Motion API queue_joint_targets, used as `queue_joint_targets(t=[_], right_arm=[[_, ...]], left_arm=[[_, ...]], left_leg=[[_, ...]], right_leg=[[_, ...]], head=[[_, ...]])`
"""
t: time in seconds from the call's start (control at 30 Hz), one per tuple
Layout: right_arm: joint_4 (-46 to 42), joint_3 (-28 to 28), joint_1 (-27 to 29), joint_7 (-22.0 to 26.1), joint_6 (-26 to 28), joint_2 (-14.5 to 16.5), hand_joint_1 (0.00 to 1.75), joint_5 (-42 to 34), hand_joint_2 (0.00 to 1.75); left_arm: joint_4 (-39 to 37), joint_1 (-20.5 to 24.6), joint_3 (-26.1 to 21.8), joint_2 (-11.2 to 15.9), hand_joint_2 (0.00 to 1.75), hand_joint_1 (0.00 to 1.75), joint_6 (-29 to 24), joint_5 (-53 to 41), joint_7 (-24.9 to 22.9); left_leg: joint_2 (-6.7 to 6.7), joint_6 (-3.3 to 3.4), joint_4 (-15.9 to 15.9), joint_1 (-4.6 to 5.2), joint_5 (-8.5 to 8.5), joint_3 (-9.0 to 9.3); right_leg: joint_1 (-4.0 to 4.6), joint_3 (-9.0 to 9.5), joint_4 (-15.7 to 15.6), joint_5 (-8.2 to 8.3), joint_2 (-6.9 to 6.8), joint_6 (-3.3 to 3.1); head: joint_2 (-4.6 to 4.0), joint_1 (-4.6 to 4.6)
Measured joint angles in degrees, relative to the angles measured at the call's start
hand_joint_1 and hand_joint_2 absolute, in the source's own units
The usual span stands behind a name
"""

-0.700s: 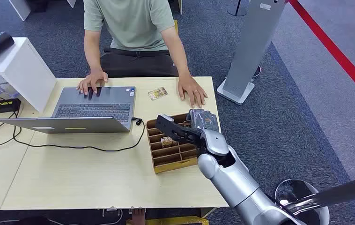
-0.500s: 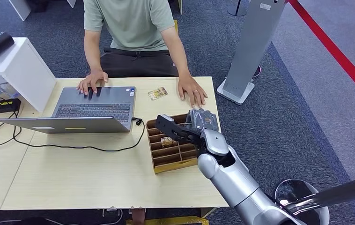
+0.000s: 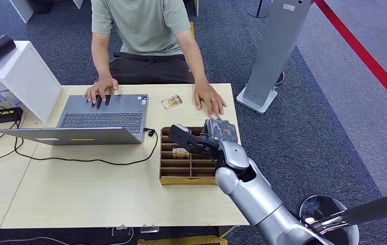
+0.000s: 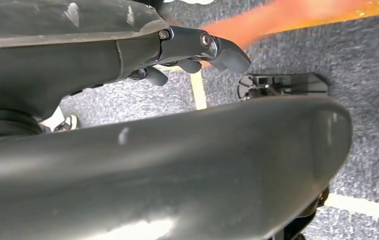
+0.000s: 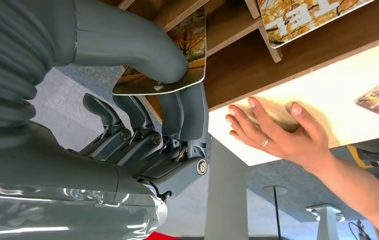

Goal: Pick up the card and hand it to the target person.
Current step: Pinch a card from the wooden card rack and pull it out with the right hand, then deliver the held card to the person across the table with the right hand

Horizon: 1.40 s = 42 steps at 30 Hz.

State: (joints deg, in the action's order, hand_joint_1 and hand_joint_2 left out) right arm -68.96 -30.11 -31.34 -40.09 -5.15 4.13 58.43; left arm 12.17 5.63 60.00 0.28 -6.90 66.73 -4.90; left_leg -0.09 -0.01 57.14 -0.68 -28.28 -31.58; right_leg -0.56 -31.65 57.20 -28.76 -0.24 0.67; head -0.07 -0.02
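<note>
My right hand (image 3: 216,133) hangs over the far right corner of a wooden divider tray (image 3: 186,179). In the right wrist view its thumb and fingers (image 5: 187,110) pinch a card (image 5: 177,60) with an autumn-tree picture, still at the tray's slots. A second card (image 3: 180,152) lies in a tray compartment, and another card (image 3: 171,101) lies on the table by the person's hand (image 3: 209,99). The person (image 3: 140,25) sits across the table, both hands resting on it. My left hand (image 4: 197,47) hangs down over the carpet, fingers loose, holding nothing.
An open laptop (image 3: 99,120) with a black cable (image 3: 79,159) sits left of the tray. A white shelf box (image 3: 23,76) stands at the far left. A grey post (image 3: 273,56) on its base rises just right of the table.
The tray has swung from a skewed angle to square with the table edge, its near end sliding left. My right hand has barely moved.
</note>
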Motion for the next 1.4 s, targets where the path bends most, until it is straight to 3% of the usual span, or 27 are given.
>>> queue_joint_targets(t=[0.53,1.03,1.17,1.3,1.4], right_arm=[[-4.2,-3.4,-2.6,0.0,1.4,-0.2,1.62,-3.8,1.75],[-10.2,-6.0,-13.5,0.4,3.2,-1.1,1.62,-5.2,1.75],[-5.0,-8.1,-19.1,5.2,9.4,-1.0,1.62,-6.4,1.75],[6.1,-10.6,-23.9,12.1,15.3,0.7,1.62,-6.7,1.75],[14.0,-12.1,-25.9,14.7,17.3,2.1,1.62,-7.1,1.75]], left_arm=[[0.0,-0.1,0.0,0.0,0.0,0.0,0.4,1.3,0.4],[0.0,0.0,0.0,0.1,0.0,0.0,0.4,0.1,1.0],[0.0,0.2,0.1,0.0,0.0,0.0,0.7,-1.0,0.9],[0.0,0.7,0.2,0.0,0.0,0.0,1.1,-1.3,0.7],[0.0,0.8,0.2,0.0,0.0,0.0,1.5,-1.4,0.6]], left_leg=[[0.0,-0.01,0.0,0.0,0.0,0.0],[0.0,-0.01,0.0,0.0,0.02,-0.03],[-0.01,-0.02,0.0,0.0,0.03,-0.05],[-0.05,-0.04,0.0,-0.01,0.06,-0.06],[-0.06,-0.03,0.0,-0.01,0.07,-0.07]], right_leg=[[0.0,-0.01,0.0,0.0,0.01,0.0],[0.0,-0.02,0.0,0.01,0.01,0.0],[0.0,0.0,0.0,0.01,-0.02,0.0],[0.01,0.01,0.0,0.01,-0.06,-0.01],[0.01,0.0,0.0,0.01,-0.1,-0.01]], head=[[0.0,0.01],[0.0,0.02],[0.0,0.0],[0.0,-0.01],[0.0,-0.02]])
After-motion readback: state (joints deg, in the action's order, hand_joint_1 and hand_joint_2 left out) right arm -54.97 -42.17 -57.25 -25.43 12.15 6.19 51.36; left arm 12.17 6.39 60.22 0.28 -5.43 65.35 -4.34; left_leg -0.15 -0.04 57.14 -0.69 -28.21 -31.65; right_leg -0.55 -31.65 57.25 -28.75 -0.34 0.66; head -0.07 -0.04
